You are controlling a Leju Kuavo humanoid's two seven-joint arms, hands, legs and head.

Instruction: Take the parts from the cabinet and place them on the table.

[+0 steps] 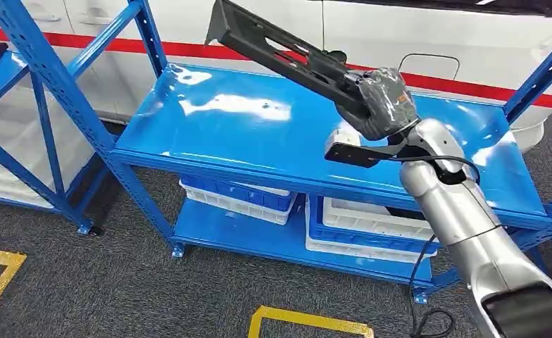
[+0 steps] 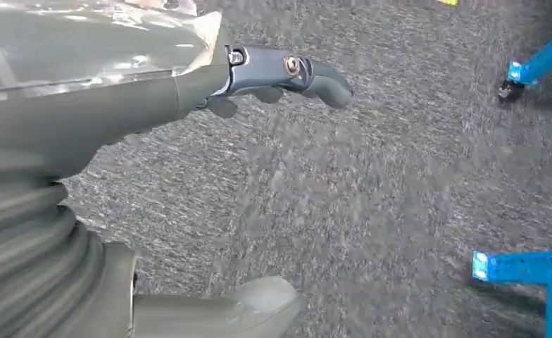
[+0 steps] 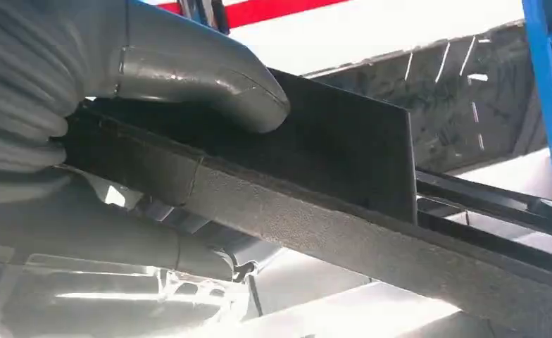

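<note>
My right hand grips a long black plastic part by one end and holds it in the air above the blue shelf top. The part slants up and away to the left, clear of the surface. In the right wrist view the thumb presses on the black part, which runs across the picture. My left hand hangs over grey carpet with its fingers apart and nothing in it.
Blue and white bins sit on the lower shelf of the blue rack. Another blue rack stands at the left. Yellow tape marks the grey carpet. A white car with a red stripe is behind.
</note>
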